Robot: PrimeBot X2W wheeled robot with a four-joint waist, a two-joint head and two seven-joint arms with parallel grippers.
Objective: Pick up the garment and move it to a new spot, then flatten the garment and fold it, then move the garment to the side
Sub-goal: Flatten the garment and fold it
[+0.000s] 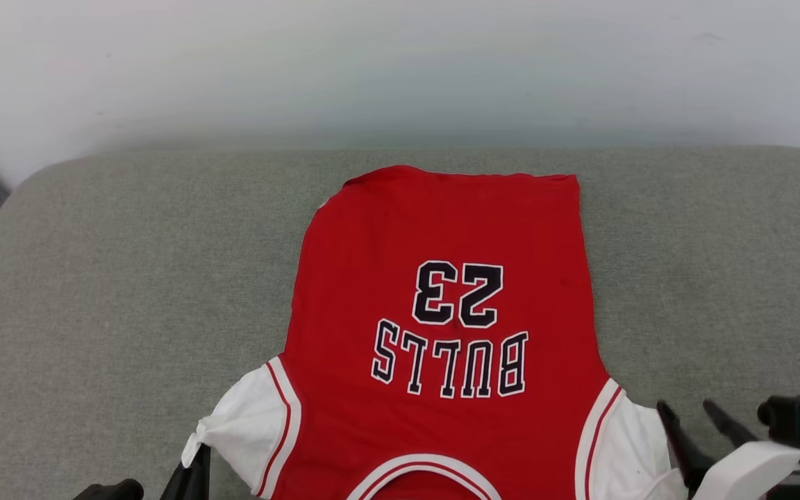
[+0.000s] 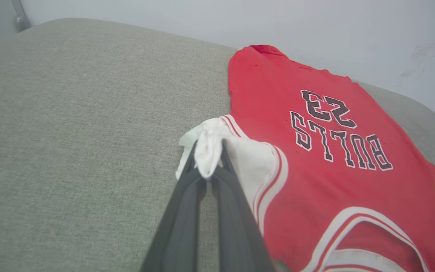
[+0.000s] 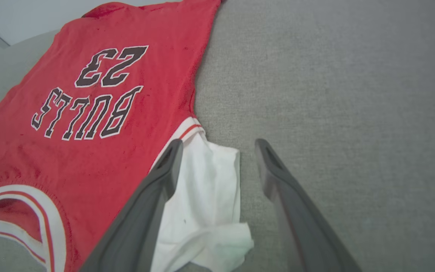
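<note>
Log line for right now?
garment spread on cushion | left claw shut on its sleeve | right claw open at other sleeve

Matt cloth garment (image 1: pixel 435 229) — rough, seemingly woven cushion (image 1: pixel 129 278)

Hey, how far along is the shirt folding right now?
Done: the garment lies spread flat, print up, on the grey cushion. In hand: the left tool pinches one white sleeve; the right tool is open over the other sleeve. To do: folding, moving aside.
</note>
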